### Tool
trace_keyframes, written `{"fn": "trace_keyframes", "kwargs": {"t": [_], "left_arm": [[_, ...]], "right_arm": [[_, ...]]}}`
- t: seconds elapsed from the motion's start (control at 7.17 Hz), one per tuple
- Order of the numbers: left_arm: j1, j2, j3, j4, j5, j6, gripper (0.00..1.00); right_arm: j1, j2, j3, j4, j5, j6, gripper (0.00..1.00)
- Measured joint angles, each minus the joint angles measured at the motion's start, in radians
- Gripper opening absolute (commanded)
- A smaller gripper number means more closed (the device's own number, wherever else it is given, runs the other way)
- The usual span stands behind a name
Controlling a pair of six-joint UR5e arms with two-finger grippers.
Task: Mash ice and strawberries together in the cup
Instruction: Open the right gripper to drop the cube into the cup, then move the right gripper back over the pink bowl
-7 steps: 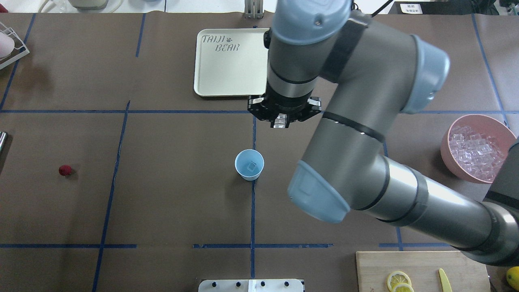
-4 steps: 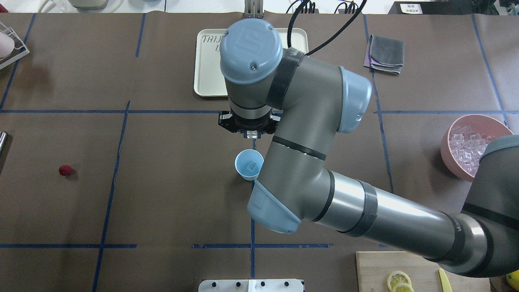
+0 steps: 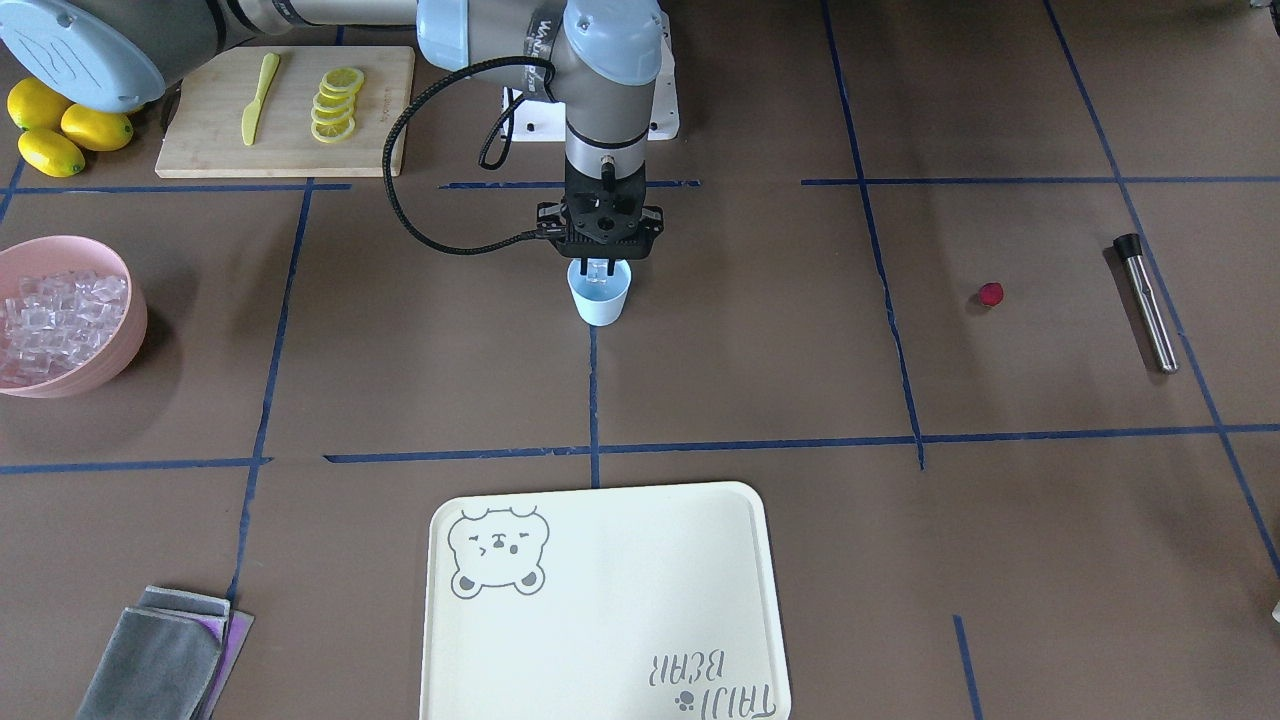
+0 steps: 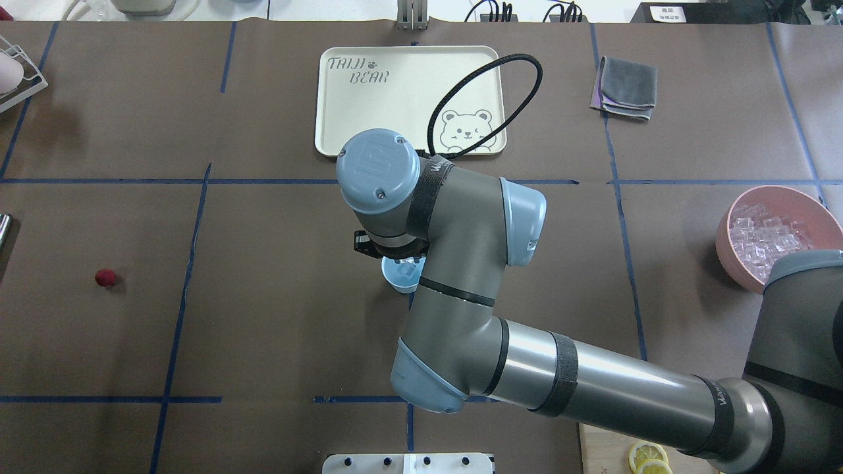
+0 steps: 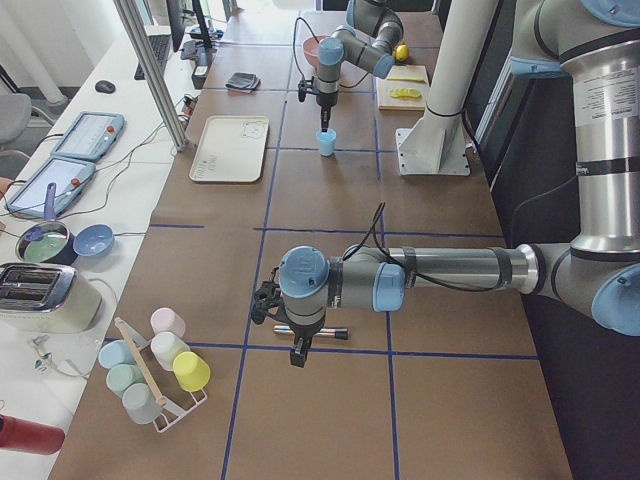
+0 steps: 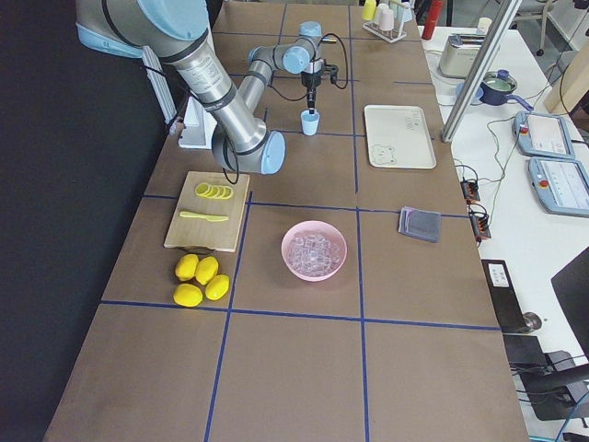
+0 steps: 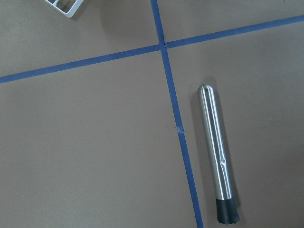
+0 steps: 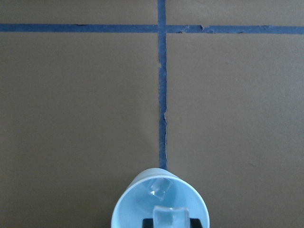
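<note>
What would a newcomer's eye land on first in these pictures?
The right hand, poised right over the blue cup at mid-table, pinching an ice cube above a second cube already inside. Next, the pink bowl of ice on the robot's right, and a lone strawberry far to its left.
</note>
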Motion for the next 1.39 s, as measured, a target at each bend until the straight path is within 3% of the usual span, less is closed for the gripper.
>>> {"fn": "trace_keyframes", "kwargs": {"t": [0.7,0.98,1.25,1.39], "left_arm": [[0.0,0.0,0.003,-0.002,-0.001,0.0,1.0],[0.0,0.0,0.004,-0.002,-0.001,0.0,1.0],[0.0,-0.002,0.004,-0.002,-0.002,0.0,1.0],[0.0,-0.004,0.003,-0.002,-0.002,0.0,1.0]], "right_arm": [[0.027,-0.032,0.038,0.001,0.003,-0.021,1.0],[0.153,-0.19,0.136,0.03,0.032,-0.214,1.0],[0.352,-0.414,0.237,0.117,0.183,-0.472,1.0],[0.448,-0.563,0.266,0.22,0.259,-0.592,1.0]]}}
